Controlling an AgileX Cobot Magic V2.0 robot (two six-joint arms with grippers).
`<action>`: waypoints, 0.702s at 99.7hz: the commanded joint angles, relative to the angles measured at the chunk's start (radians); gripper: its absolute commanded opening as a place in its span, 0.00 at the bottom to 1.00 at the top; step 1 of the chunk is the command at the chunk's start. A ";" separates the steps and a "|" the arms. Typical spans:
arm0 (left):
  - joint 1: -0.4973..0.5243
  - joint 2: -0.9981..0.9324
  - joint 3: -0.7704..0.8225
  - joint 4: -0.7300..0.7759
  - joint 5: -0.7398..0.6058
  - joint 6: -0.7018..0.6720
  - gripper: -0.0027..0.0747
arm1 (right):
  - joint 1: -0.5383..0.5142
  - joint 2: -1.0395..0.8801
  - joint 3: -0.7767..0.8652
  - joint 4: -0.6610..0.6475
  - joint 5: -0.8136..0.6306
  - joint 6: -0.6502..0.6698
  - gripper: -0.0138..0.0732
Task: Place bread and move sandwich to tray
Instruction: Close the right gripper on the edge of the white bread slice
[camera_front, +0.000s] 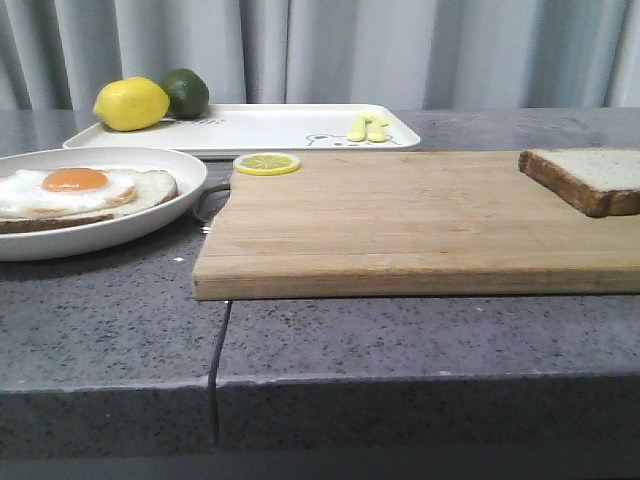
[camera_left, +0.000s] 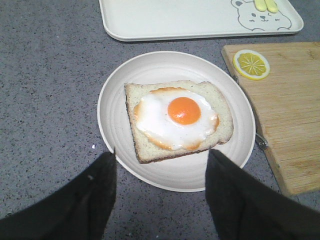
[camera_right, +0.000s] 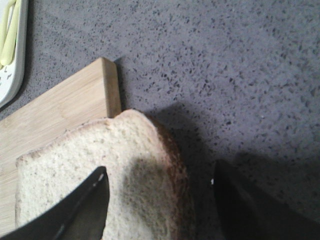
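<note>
Egg sandwich in its dish at the desk's left, bread slice at the cutting board's right end.

A lemon (camera_front: 131, 104) and lime (camera_front: 186, 92) sit on the left end of the tray (camera_front: 270, 130) at the back; the sandwich (camera_front: 75, 194) lies in the round dish (camera_front: 150, 222), the left gripper (camera_left: 161, 167) part open above it. A lemon slice (camera_front: 267, 163) rests on the cutting board (camera_front: 400, 230) at its back left corner. The bread (camera_front: 590, 177) overhangs the board's right edge, the right gripper (camera_right: 160, 200) open astride it. Grey speckled desk (camera_front: 100, 330), grey curtain (camera_front: 330, 50) behind.
</note>
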 joint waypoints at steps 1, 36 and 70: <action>-0.001 0.002 -0.034 -0.024 -0.060 -0.001 0.51 | -0.006 -0.022 -0.032 0.047 0.040 -0.016 0.70; -0.001 0.002 -0.034 -0.024 -0.060 -0.001 0.51 | -0.006 0.014 -0.032 0.048 0.068 -0.016 0.70; -0.001 0.002 -0.034 -0.024 -0.060 -0.001 0.51 | -0.006 0.035 -0.032 0.048 0.087 -0.016 0.64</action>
